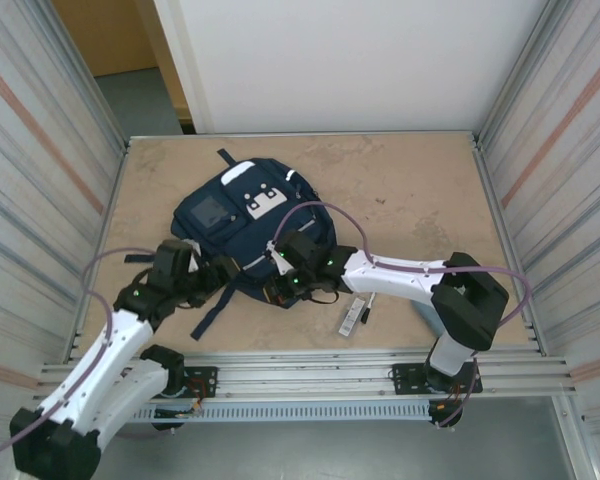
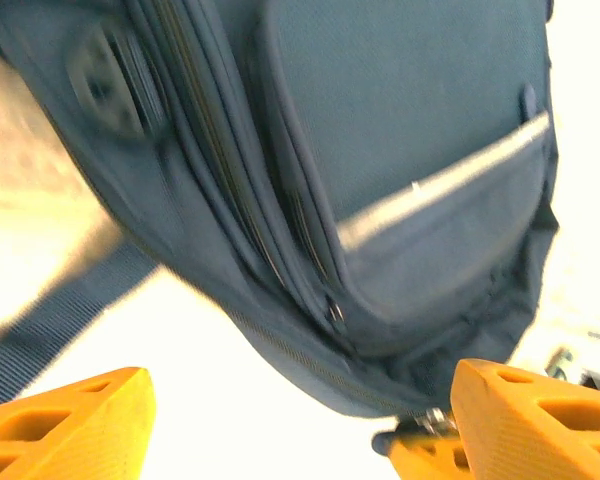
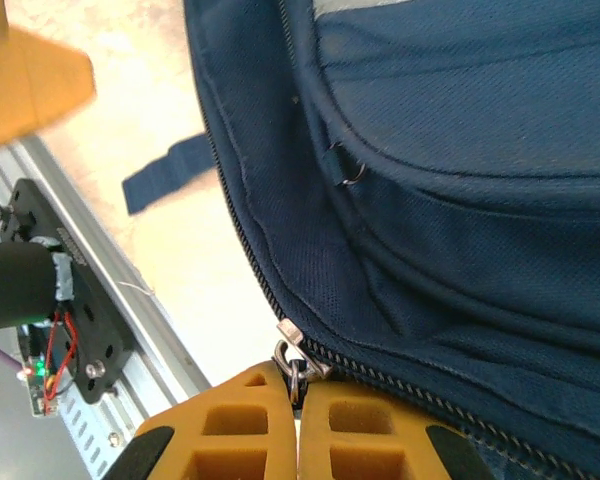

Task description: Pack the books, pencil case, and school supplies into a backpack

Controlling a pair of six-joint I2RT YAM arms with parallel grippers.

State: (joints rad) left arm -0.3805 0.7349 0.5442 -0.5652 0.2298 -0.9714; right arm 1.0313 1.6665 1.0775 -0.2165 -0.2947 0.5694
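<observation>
On the table [image 1: 410, 190], the navy backpack [image 1: 250, 225] lies flat. At its 6 o'clock edge the right gripper [image 3: 298, 400] pinches the zipper pull [image 3: 292, 365]; the left gripper [image 2: 300, 420] hovers at 7 o'clock, jaws spread.

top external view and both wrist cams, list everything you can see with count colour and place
backpack: one, navy-blue with white-grey patches, lying on the table left of centre
zipper pull: one, silver, on the backpack's near side
straps: three seen, dark, one at the far end, one at the left side, one trailing toward the near edge
bar: one, white-and-black, flat on the table right of the backpack
table: one, tan
left gripper: one, orange fingers, open, beside the backpack's near-left side
right gripper: one, orange fingers, shut on the zipper pull
</observation>
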